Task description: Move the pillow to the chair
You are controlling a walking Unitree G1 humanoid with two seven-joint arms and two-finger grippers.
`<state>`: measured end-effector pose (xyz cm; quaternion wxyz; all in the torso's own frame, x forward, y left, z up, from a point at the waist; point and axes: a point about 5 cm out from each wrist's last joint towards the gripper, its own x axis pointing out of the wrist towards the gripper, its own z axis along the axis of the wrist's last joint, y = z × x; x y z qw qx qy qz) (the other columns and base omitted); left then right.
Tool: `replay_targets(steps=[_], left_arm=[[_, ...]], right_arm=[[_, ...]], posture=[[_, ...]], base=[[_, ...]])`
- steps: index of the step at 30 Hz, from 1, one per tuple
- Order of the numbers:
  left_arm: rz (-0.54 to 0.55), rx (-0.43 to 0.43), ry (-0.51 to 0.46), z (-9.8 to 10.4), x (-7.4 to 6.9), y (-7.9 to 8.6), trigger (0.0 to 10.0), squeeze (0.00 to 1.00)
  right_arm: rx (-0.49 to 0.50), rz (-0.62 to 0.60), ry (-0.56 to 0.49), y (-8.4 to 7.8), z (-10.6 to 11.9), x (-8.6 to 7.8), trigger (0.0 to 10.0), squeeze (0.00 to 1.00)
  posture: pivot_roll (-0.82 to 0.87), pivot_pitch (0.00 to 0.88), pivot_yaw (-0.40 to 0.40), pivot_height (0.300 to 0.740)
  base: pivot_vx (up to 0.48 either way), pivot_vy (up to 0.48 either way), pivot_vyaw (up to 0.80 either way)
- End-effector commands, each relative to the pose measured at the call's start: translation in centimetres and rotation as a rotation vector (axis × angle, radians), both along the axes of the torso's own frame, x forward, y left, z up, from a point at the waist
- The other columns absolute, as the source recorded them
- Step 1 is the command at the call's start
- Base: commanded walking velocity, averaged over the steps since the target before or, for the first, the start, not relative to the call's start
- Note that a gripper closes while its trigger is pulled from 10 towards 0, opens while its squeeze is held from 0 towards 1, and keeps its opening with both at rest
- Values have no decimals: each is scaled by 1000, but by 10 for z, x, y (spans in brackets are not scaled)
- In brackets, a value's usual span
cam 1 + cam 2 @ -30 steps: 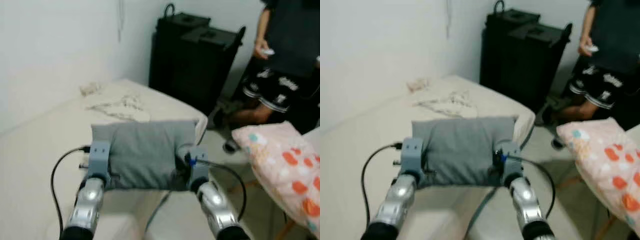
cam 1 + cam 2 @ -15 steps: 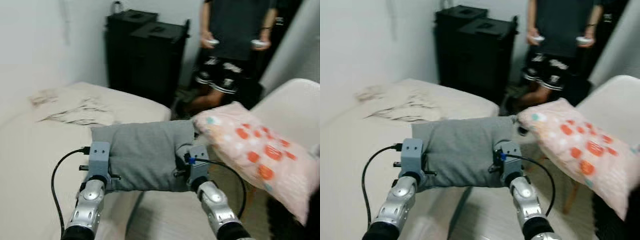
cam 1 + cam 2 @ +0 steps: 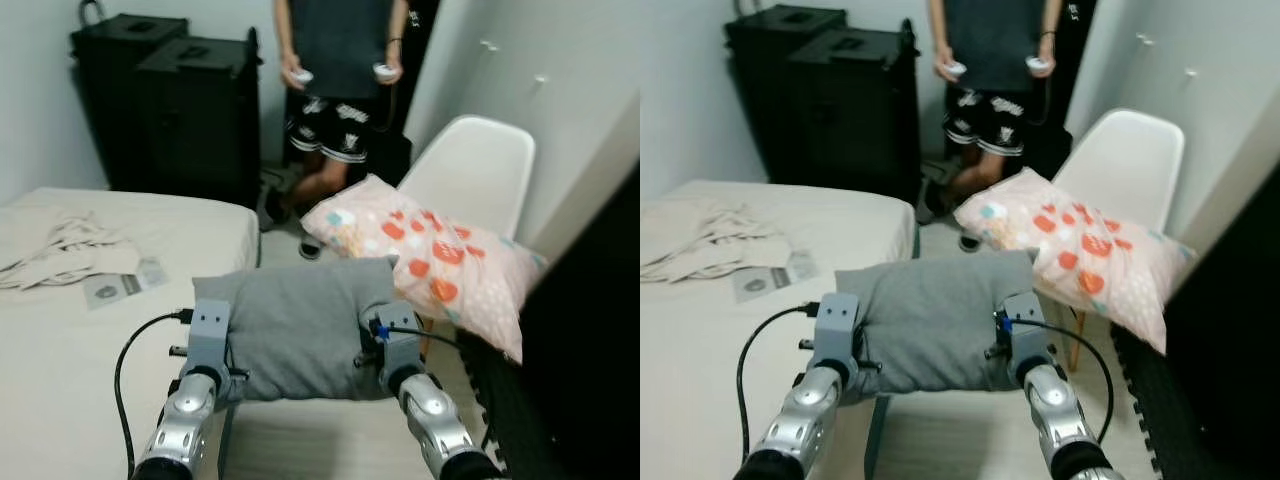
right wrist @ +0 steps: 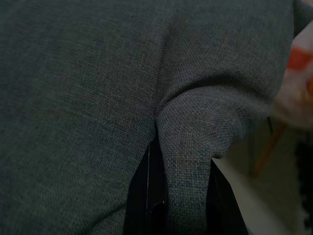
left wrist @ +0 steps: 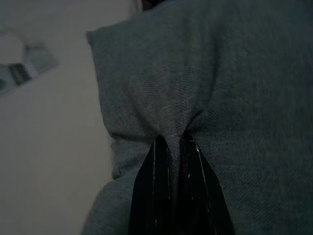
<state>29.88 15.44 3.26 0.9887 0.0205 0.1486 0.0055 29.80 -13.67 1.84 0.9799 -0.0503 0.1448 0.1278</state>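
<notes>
Grey pillow [image 3: 295,325] carried clear of the bed [image 3: 60,340], held level between the two arms. The left gripper [image 5: 173,147] pinched a fold of fabric at one end and the right gripper [image 4: 166,161] clamped a bunched fold at the other — jaws clenched on cloth, since a soft, limp load would sag from a single hold. The white chair [image 3: 470,175] stood ahead to the right, its seat already bearing a pink spotted pillow [image 3: 430,260]. A person [image 3: 340,60] with handheld controllers stood beyond, beside black cases [image 3: 165,110].
</notes>
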Motion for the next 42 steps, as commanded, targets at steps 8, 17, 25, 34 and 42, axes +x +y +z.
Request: replay_targets(steps=[8,17,25,34,42], left_arm=[[-26,-3,-55,11,9,-7,10000,0],[-54,7,-50,11,9,-7,10000,0],[-68,12,-55,14,13,-9,10000,0],[-25,-16,-56,14,14,-4,10000,0],[-12,-21,-50,13,15,-4,10000,0]], right_arm=[[-27,-5,-27,-2,3,3,10000,0],[-25,-16,-28,-2,1,0,10000,0],[-20,-28,-33,-2,0,-2,10000,0],[-18,-38,-36,-5,1,-1,10000,0],[-18,-38,-30,-5,0,0,10000,0]], posture=[[81,43,-13,731],[79,25,30,731],[72,26,44,731],[67,32,37,731],[65,35,32,731]], base=[[0,0,-800],[0,0,-800],[0,0,-800],[0,0,-800],[0,0,-800]])
